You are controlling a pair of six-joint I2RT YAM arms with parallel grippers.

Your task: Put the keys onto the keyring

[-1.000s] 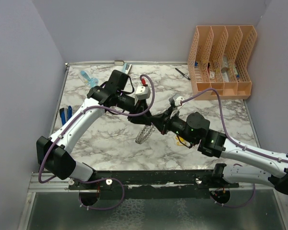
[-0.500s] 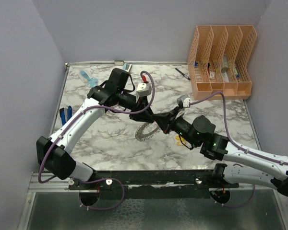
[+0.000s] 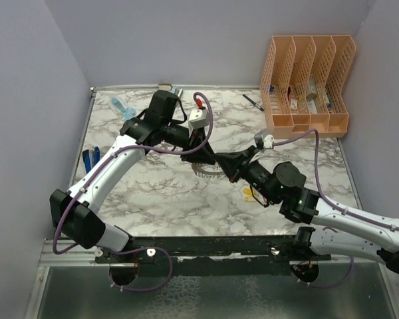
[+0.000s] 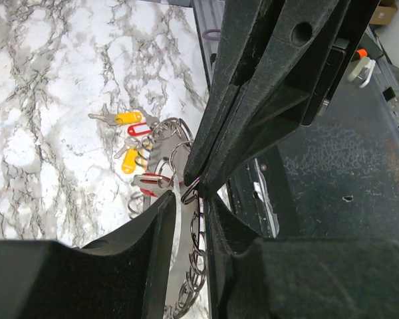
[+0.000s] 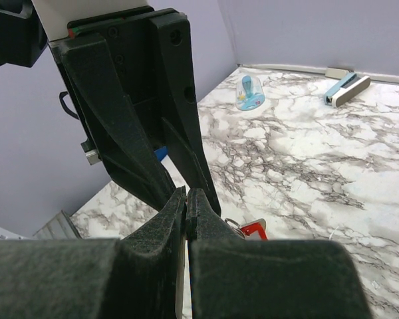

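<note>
Both arms meet above the middle of the marble surface (image 4: 53, 100), seen from above and from each wrist. We see the left gripper (image 4: 191, 211) reaching in from the far left and the right gripper (image 5: 186, 194) from the near right, their tips almost touching.

The left jaws stand narrow. The coiled, toothed rim of the keyring (image 4: 194, 256) runs edge-on through the gap between them, and we read this as a grip on the ring, which hangs clear of the surface.

The right jaws are pressed fully together. In the left wrist view their tips come down onto a thin loop of wire at the upper end of the keyring. We cannot tell whether that loop is pinched between them or only touched.

The keys (image 4: 134, 143) lie in a loose cluster on the surface below and beyond the keyring, except for one with a red tag, which hangs at the right gripper's tips. Their tags are yellow and red, and small rings lie among them. In the top view they lie partly under the right arm.

An orange slotted organiser (image 3: 306, 73) stands at the far right corner, with a black pen (image 3: 253, 102) just to its left.
</note>
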